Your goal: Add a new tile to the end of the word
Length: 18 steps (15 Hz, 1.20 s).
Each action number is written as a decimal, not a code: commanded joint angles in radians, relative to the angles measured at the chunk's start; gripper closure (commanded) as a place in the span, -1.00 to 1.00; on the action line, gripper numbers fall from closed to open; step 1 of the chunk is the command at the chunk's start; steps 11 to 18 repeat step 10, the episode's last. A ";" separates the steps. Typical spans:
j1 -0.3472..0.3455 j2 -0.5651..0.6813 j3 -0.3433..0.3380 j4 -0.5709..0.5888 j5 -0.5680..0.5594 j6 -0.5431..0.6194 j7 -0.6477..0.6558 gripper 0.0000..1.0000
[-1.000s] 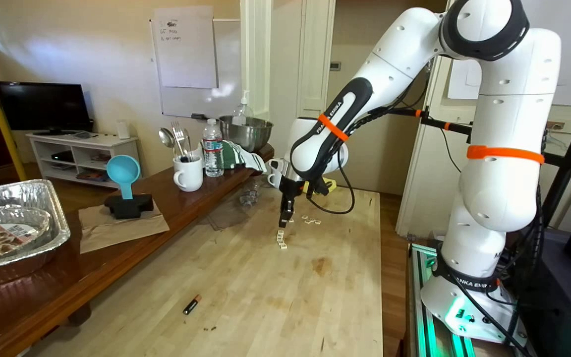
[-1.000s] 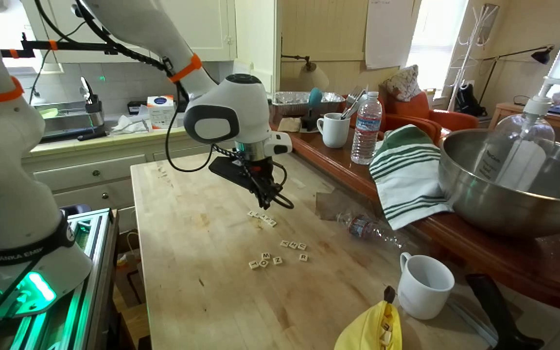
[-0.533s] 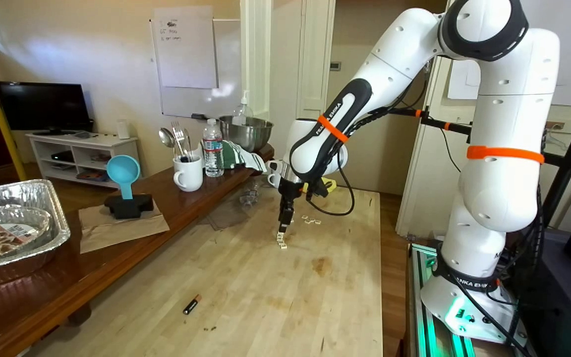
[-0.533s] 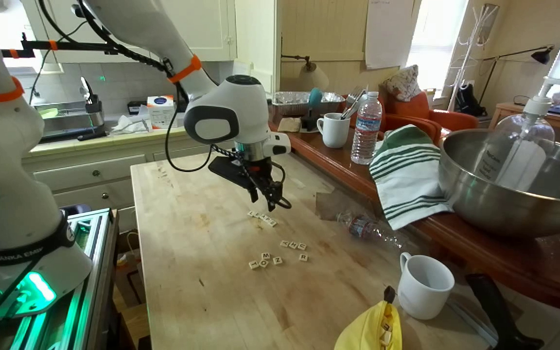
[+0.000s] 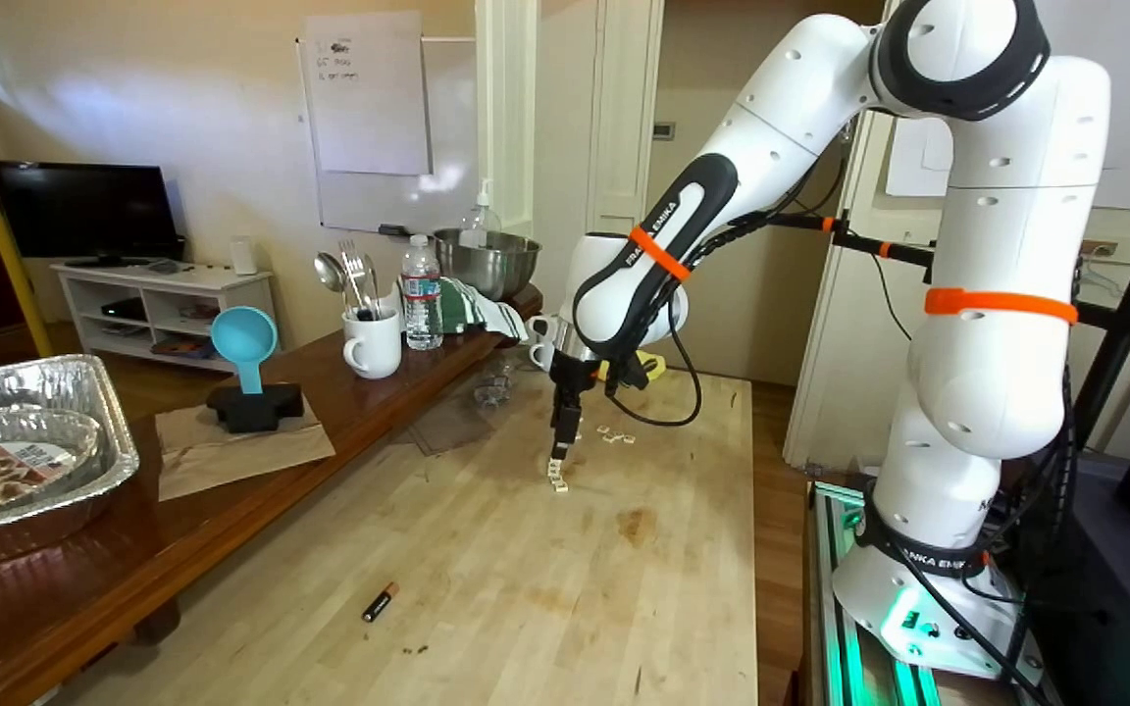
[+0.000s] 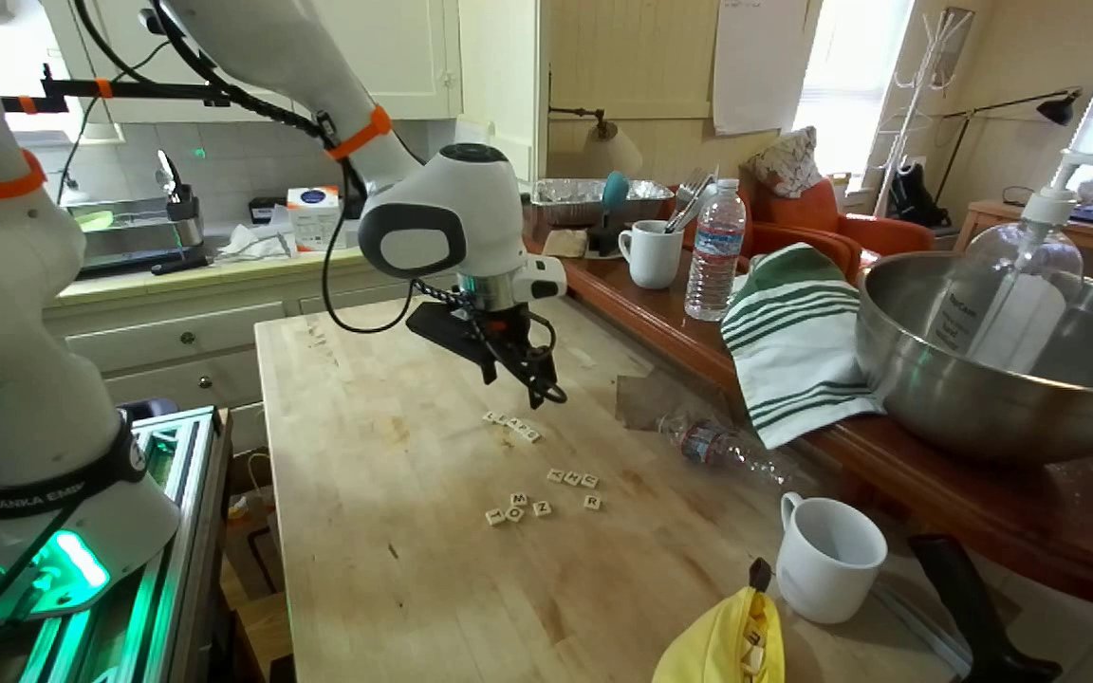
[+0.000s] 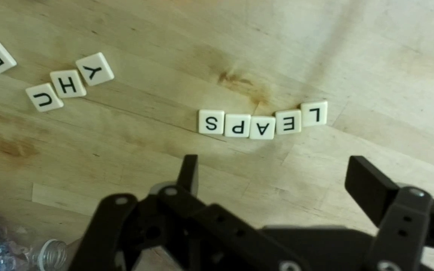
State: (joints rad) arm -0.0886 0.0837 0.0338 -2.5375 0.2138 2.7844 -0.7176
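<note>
End effector (image 7: 272,169) spread wide, nothing held. Word LEAPS (image 7: 262,127) sits on the surface (image 5: 526,579), up-frame of it in wrist view, long axis roughly parallel to my jaw line. S tile (image 7: 211,122) looks placed; I'd lift clear.

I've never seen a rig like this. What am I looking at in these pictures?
The white robot arm reaches over a wooden table. Two pictures are taken from outside the robot, from different places; the wrist picture comes from the arm's end, looking down past the jaws. These stand open and hold nothing. On the table lies a row of letter tiles spelling LEAPS, upside down in the wrist picture, plus several other tiles. A battery, a plastic bottle and a white mug are there too.
</note>
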 commanded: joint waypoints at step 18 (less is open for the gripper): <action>0.014 -0.009 -0.002 -0.001 -0.003 -0.002 0.017 -1.00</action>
